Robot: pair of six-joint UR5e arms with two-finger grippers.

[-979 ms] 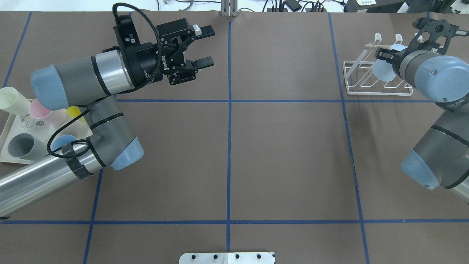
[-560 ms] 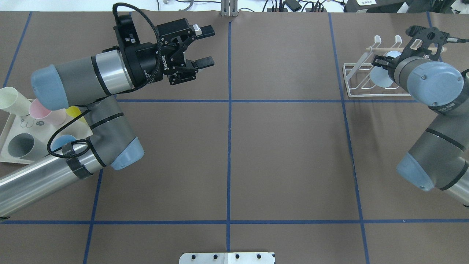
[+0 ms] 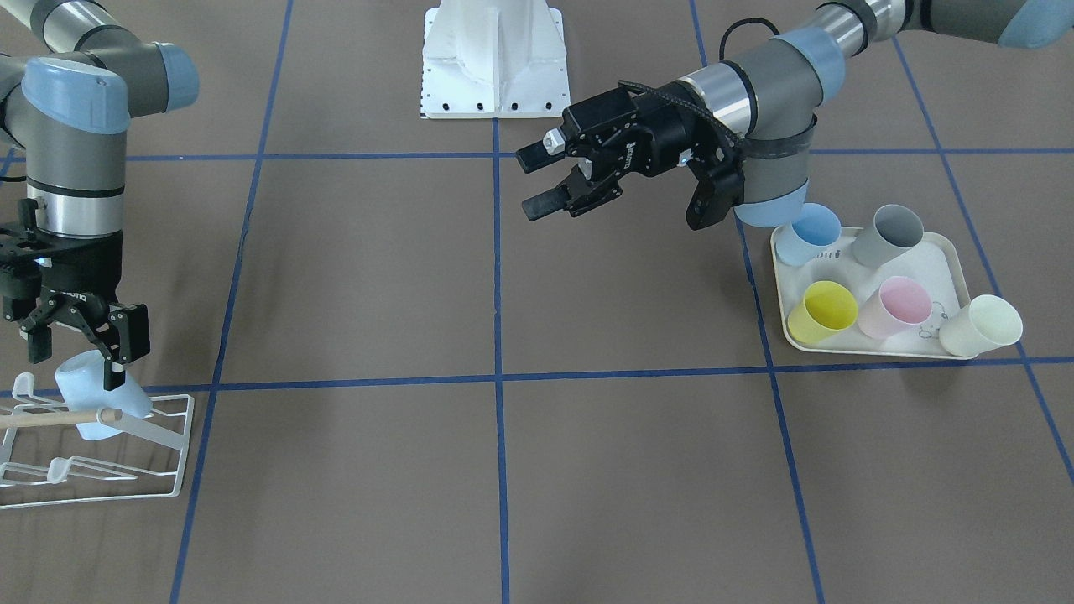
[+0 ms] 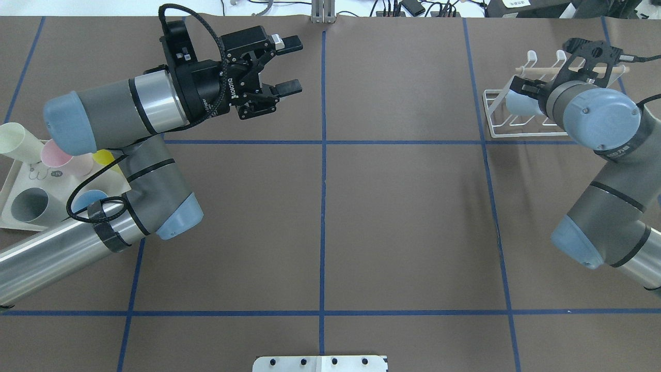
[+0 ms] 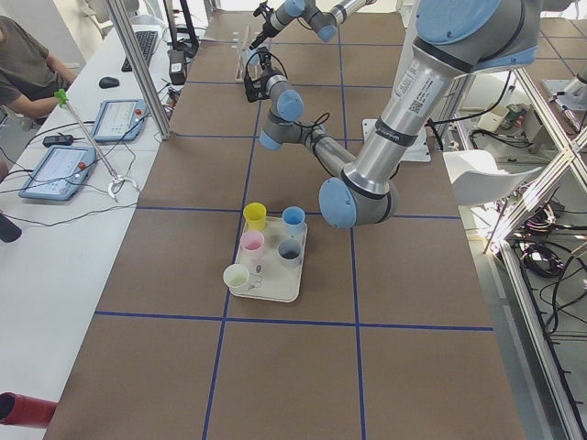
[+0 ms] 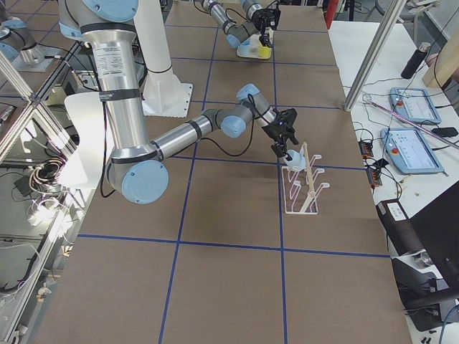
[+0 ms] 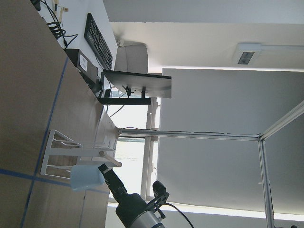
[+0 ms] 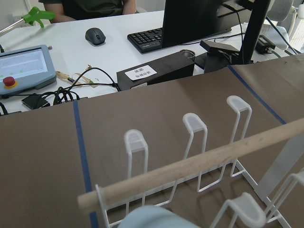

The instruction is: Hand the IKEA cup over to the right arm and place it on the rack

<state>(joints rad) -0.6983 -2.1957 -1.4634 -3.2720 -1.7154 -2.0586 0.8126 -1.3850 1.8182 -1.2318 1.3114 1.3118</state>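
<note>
My right fingers release the pale blue cup, tilted at 6 o'clock of them over the rack; left fingers spread, empty

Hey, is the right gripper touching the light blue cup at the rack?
Touching. In the front-facing view the right gripper has its fingers opening at the light blue cup.
</note>
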